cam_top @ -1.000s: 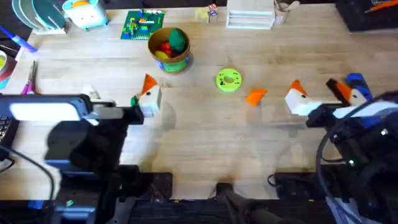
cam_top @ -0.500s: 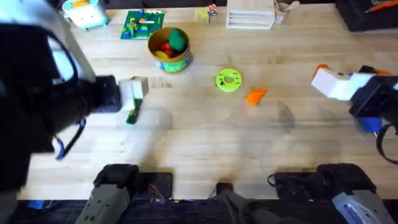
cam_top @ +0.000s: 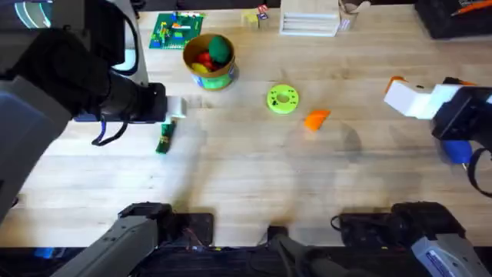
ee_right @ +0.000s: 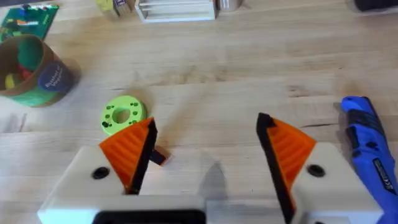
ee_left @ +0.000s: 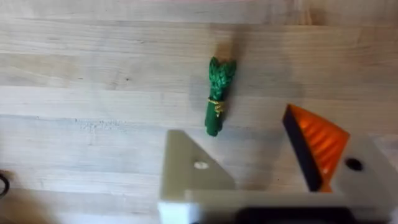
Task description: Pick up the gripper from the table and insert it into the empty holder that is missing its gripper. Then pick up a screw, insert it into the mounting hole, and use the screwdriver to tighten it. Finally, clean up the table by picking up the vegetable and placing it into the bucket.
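Overhead, left gripper (ee_left: 261, 180) above the vegetable (ee_left: 217, 94), right gripper (ee_right: 205, 168) raised, both fingers apart.

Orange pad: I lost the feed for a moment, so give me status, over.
Left tool open, empty; right tool open, empty. Orange pad loose on table, beside green disc. Nothing covers it.

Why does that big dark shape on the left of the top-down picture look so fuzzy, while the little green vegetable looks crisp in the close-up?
Overhead: the left arm rises close under the camera, so it shows large, dark and blurred, casting soft shadows on the table. Left wrist view: the vegetable lies in sharp focus, with a faint shadow beside it.
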You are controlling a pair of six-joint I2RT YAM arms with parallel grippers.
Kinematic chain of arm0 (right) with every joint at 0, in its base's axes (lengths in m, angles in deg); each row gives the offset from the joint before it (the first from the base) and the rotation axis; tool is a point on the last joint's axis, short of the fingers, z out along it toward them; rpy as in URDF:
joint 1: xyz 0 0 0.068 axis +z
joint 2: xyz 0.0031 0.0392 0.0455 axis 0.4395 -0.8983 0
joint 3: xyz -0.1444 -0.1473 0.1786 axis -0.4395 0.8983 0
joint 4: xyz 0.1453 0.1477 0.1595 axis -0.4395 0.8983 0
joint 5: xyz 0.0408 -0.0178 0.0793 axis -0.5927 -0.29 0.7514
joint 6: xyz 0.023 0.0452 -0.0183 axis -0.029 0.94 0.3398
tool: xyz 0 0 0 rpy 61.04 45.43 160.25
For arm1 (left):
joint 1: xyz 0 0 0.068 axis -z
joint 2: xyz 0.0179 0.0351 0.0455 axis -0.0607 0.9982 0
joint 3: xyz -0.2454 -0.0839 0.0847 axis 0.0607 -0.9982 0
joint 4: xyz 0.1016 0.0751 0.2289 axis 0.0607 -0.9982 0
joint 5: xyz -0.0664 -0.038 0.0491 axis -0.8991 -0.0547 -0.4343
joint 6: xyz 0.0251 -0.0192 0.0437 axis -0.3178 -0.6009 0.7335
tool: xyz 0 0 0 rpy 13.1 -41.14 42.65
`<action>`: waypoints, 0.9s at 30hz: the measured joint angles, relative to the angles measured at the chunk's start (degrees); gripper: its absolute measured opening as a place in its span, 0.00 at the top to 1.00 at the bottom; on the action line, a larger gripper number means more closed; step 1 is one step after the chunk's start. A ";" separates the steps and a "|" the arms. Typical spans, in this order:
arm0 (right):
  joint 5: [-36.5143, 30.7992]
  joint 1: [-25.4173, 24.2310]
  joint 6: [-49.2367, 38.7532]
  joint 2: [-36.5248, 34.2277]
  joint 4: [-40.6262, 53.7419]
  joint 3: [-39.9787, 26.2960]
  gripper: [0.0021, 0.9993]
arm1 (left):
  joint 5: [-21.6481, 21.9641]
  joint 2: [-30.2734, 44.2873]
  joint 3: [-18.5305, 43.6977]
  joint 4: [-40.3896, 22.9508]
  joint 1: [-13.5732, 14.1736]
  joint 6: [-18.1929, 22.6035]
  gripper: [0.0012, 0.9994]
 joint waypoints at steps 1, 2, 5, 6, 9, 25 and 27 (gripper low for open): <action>0.02 0.00 0.00 0.00 0.00 0.00 0.01 | 0.06 0.47 0.00 0.01 0.00 -0.01 0.45; 0.02 0.00 0.00 0.00 0.02 0.00 0.01 | 0.06 0.86 0.00 0.05 0.00 -0.01 0.63; 0.02 0.00 0.00 0.00 0.07 0.00 0.01 | 0.19 0.83 0.00 0.01 0.00 -0.03 0.98; 0.02 0.00 0.00 0.00 0.09 0.00 0.01 | 0.21 0.62 0.02 0.01 0.02 0.23 0.94; 0.02 0.00 0.00 0.00 0.09 0.00 0.01 | -0.49 -0.58 0.61 -0.05 0.04 -0.01 0.48; 0.02 0.00 0.00 0.00 0.09 0.00 0.01 | -16.56 -16.73 10.28 17.52 20.66 -1.93 0.10; 0.02 0.00 0.00 0.00 0.09 0.00 0.01 | -17.22 -17.84 10.49 18.28 22.83 -1.62 0.39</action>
